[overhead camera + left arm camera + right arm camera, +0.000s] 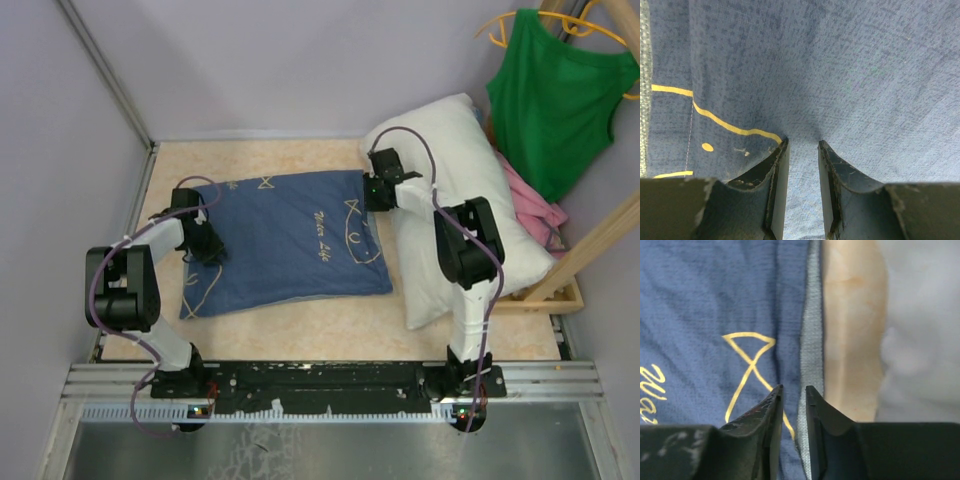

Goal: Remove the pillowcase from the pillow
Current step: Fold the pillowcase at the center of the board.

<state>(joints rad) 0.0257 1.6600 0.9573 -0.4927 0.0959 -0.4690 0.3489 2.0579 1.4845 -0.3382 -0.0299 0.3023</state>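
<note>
Two grippers flank the flat pillowcase (pixel 290 245) mid-surface (pixel 300 325). The left gripper (pixel 802 145) is partly open over cloth at 9 o'clock. The right gripper (pixel 794 388) is barely parted over the 3 o'clock hem, grip unclear. The pillow (pixel 450 130) lies outside at 2 o'clock.

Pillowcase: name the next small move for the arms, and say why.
Probably release and lift both grippers clear. The pillowcase lies flat and empty-looking, the pillow sits bare beside it with a strip of table between, so removal looks done. The left gripper is partly open on the cloth; the right gripper straddles its hem, jaws narrowly apart.
</note>
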